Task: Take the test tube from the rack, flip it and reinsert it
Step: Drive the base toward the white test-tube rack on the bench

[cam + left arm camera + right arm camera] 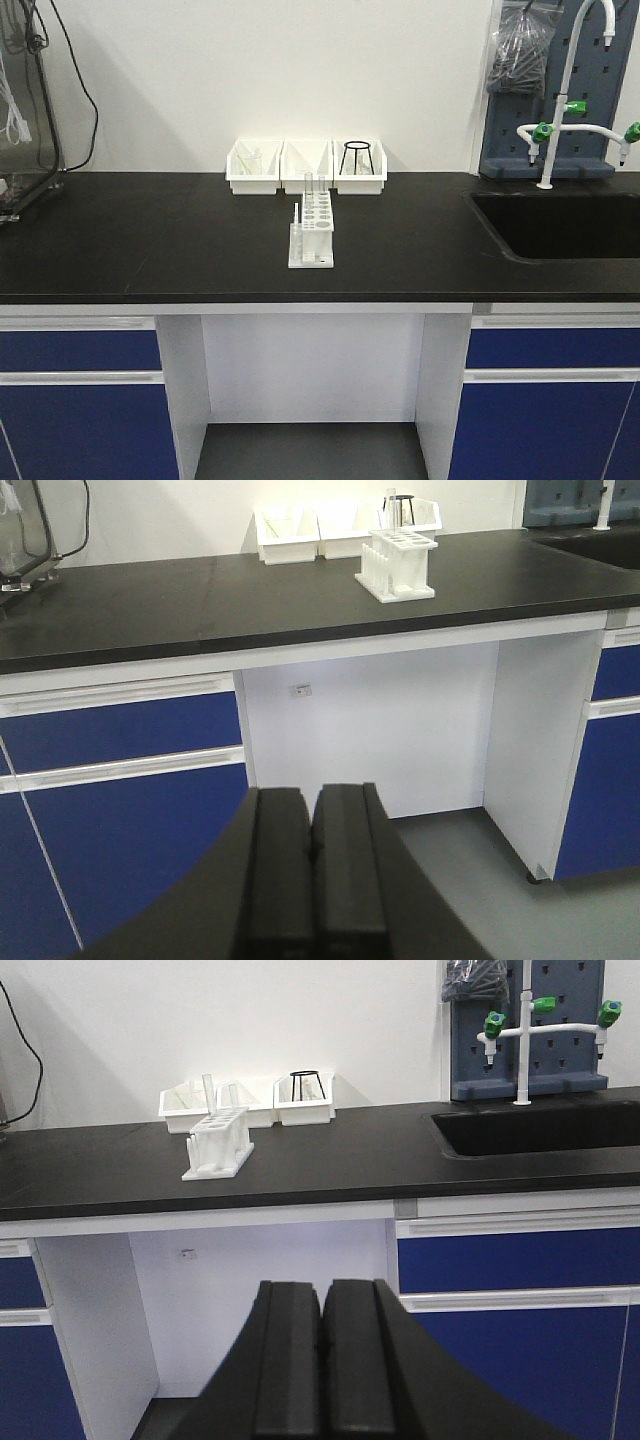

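The left hand [312,815] has its two black fingers pressed flat together with nothing between them. It hangs in front of the bench and lower than the rack [397,565], which shows well away from it, up and to the right in the left wrist view. The right hand [323,1305] is closed in the same way and is also empty. It sits below and well short of the rack, which appears up and to the left in the right wrist view.

The rack stands upright on the black tabletop [150,240], over the open knee space of the bench, with its long side running away from the robot. A few thin white pegs [296,218] rise along its left side, near the front end. Two clear test tubes stand upright in holes at the far end of the rack, their tops well above the block. I cannot tell which end of either tube is up.

Just behind the rack, three white bins [306,165] sit side by side against the wall. The bin behind and to the right of the rack holds a black ring stand [361,158]. Far to the right of the rack a sink [560,225] is set into the tabletop, with a white faucet [565,100] with green taps behind it. Blue drawers [80,350] lie below the rack on either side.
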Robot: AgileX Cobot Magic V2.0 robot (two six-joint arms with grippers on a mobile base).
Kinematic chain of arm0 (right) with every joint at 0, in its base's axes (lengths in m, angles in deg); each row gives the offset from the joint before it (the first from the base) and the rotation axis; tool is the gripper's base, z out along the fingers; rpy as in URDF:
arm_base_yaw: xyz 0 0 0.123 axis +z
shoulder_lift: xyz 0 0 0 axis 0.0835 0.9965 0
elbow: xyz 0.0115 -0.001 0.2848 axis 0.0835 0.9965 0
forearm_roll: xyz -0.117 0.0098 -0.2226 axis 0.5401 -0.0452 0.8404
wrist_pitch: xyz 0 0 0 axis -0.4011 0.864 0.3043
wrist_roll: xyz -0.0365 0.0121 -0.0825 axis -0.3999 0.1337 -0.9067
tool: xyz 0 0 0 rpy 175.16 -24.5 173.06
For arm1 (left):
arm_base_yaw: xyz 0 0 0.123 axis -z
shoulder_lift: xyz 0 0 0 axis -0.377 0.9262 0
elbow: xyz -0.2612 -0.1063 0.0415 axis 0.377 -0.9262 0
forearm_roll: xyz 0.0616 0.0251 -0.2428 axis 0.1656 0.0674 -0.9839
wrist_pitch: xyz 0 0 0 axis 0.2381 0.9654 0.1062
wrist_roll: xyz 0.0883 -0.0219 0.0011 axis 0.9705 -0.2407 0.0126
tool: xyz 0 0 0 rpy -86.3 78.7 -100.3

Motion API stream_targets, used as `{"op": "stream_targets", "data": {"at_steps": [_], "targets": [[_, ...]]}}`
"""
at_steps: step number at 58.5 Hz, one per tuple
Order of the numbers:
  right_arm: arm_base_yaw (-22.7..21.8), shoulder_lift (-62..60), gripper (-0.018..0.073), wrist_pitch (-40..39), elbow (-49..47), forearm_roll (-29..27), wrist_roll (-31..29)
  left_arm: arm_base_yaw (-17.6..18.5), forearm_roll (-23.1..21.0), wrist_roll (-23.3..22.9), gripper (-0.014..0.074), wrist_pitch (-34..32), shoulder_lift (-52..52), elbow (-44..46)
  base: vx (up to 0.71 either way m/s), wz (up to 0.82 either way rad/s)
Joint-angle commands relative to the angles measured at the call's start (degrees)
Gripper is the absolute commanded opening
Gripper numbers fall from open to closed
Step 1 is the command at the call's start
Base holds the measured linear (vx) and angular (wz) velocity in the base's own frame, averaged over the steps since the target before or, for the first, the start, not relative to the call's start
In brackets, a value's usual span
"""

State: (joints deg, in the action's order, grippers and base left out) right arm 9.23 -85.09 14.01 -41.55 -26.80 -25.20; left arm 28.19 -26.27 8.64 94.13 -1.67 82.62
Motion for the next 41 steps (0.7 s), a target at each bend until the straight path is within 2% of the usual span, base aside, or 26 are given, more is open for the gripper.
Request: {"op": "stream_targets", "data": {"at_steps": [1,41], "targets": [[-0.35,-0.81,-0.0010,-4.35,0.10,0.60,-0.55,0.01,-0.27,-0.50,-0.0006,-4.61,-0.46,0.23,0.00,-0.01],[-0.35,-0.81,-0.0010,-4.35,0.10,0.60,-0.55,0.01,-0.27,-0.50,-0.0006,-4.61,-0.46,0.23,0.00,0.00]]}}
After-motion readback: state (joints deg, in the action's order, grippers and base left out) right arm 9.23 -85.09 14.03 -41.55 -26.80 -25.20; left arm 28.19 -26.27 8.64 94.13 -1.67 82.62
